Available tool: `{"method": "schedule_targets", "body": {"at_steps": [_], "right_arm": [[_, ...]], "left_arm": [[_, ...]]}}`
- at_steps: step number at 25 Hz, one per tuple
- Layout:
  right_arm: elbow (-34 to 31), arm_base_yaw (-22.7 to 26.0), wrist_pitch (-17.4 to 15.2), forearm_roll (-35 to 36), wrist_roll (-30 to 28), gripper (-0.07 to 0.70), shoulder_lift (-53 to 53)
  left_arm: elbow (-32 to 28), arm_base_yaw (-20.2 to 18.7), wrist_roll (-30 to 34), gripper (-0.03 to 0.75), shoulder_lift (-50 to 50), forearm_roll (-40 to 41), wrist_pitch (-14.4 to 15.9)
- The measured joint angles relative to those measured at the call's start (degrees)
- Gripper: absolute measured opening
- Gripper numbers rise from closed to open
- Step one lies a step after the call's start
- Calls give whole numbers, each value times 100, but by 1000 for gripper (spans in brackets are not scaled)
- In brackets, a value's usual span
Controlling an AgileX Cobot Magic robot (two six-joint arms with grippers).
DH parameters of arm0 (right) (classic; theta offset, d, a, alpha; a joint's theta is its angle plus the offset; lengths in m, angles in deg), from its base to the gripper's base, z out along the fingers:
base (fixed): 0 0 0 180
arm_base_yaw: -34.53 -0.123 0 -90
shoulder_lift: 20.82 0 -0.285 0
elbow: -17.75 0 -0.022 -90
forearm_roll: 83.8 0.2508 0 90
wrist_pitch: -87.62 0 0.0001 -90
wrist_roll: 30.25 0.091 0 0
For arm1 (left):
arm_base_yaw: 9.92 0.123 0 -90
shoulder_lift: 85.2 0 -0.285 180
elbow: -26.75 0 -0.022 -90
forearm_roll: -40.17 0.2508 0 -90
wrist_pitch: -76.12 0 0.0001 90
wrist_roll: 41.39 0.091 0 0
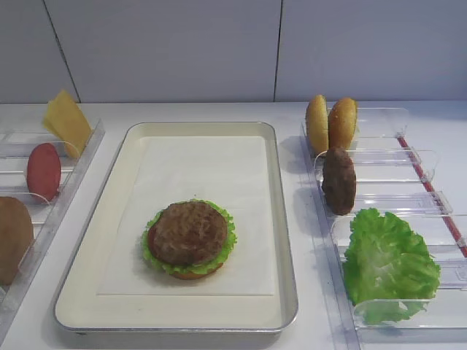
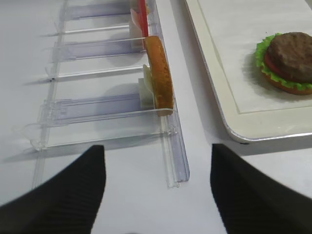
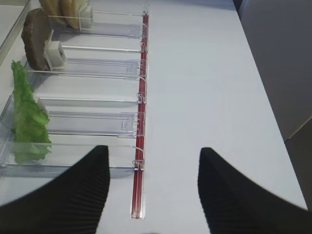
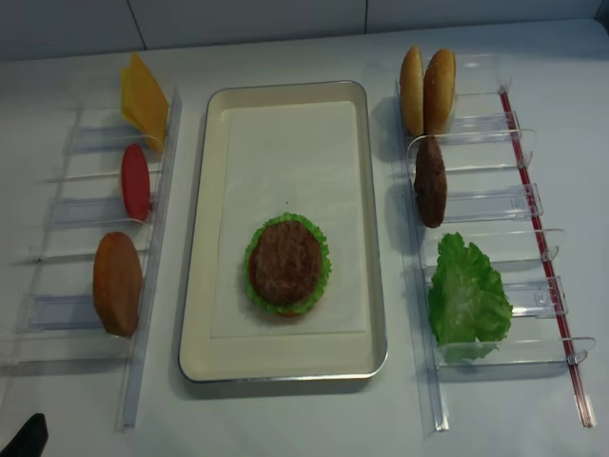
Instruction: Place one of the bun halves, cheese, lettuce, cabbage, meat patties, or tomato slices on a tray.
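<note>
This looks like a lab bench set up as a mock burger station, not a working kitchen. A bare white table [image 1: 292, 113] stands against plain pale wall panels [image 1: 168, 47]. Clear plastic bins [image 4: 476, 205] flank a metal tray [image 4: 195, 286] on both sides, holding upright items: buns [image 1: 330, 122], a patty [image 1: 338, 180], lettuce [image 1: 387, 262], cheese [image 1: 67, 120], a tomato slice [image 1: 44, 170]. The food looks like plastic replicas. No stove, sink or utensils show, only the sorted props and the paper-lined tray.

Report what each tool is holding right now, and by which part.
Nothing is held. The right tool and the left tool both stand open over bare table, with nothing between their fingers.
</note>
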Motion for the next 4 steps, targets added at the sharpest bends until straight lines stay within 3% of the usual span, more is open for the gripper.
{"method": "schedule_targets", "body": {"at_steps": [4], "right_arm": [[0, 0, 0, 0, 0, 431, 0]], "left_arm": [[0, 0, 0, 422, 0, 0, 0]]}}
